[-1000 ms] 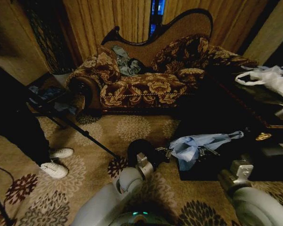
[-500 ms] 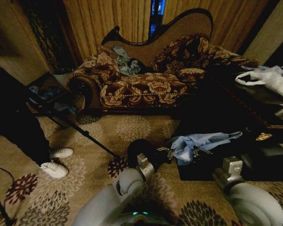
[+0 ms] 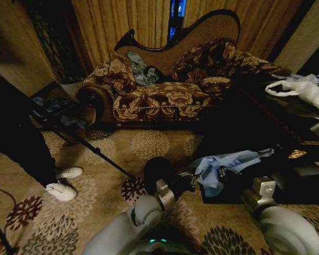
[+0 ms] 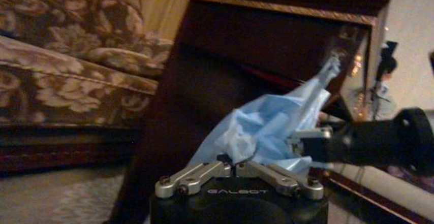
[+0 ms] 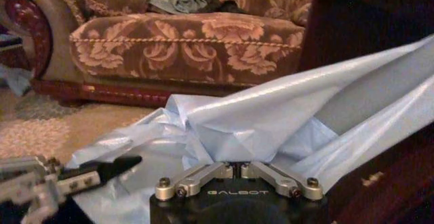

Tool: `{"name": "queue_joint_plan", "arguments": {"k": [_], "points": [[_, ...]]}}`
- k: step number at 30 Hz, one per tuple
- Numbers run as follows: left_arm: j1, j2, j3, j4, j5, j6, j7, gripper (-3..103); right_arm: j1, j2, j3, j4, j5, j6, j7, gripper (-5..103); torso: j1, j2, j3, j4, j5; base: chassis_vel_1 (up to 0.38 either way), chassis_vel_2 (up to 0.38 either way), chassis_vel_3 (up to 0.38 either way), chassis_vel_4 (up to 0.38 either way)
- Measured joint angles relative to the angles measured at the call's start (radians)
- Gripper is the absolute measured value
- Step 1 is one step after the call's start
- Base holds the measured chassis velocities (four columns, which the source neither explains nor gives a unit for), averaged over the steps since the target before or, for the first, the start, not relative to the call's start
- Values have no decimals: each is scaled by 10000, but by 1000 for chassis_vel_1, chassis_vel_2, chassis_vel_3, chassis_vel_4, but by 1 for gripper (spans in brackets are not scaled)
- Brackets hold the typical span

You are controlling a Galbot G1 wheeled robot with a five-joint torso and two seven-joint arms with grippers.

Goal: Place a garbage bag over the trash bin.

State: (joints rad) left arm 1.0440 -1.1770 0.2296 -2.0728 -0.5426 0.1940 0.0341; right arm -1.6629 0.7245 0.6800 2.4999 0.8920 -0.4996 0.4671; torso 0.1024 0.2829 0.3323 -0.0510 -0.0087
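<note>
**Both grippers on one pale blue bag beside the black bin**

In the head view, one trash bin [image 3: 158, 172], round and black, stands on the patterned carpet [image 3: 149, 143] in front of the floral sofa [image 3: 165, 90]. Just right of it hangs one garbage bag [image 3: 223, 163], thin blue film, bunched low at its left end and stretching up to the right along the front edge of a dark wooden cabinet [image 3: 266, 127]. The left gripper [image 3: 187, 178] sits between bin and bag; the right gripper [image 3: 223, 172] is at the bag's underside.

The left wrist view adds what the head view cannot: the left gripper [image 4: 235, 169] has its fingers drawn together on a fold of the garbage bag [image 4: 265, 127], with the other arm's gripper [image 4: 308, 140] pinching the film farther along.

The right wrist view shows the right gripper [image 5: 239, 169] closed likewise on the garbage bag [image 5: 271, 127], and the left gripper [image 5: 95, 172] reaching into the film's edge.

On the cabinet's right end lies one white plastic bag [image 3: 305, 87].
</note>
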Motion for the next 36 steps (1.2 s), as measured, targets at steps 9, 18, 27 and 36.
{"name": "queue_joint_plan", "arguments": {"k": [9, 18, 27, 36], "points": [[812, 709, -1076, -1037, -437, 177, 109, 0, 332, 476, -897, -255, -1115, 303, -357, 0, 0, 0, 0, 2, 0, 0, 0, 0, 0], [1761, 1016, -1455, -1519, -366, 212, 329, 0, 797, 769, -1198, -601, -1327, 611, -498, 0, 0, 0, 0, 2, 0, 0, 0, 0, 0], [2484, 1074, -1875, -1750, -191, 178, 413, 0, 1150, 601, -1580, -654, -1105, 758, -620, 0, 1, 0, 0, 2, 1, 0, 0, 0, 0], [3058, 1324, -2612, -1844, -199, -33, 587, 0, 1306, 702, -1922, -930, -1332, 810, -728, 0, 2, 0, 0, 1, 1, 0, 0, 0, 0]]}}
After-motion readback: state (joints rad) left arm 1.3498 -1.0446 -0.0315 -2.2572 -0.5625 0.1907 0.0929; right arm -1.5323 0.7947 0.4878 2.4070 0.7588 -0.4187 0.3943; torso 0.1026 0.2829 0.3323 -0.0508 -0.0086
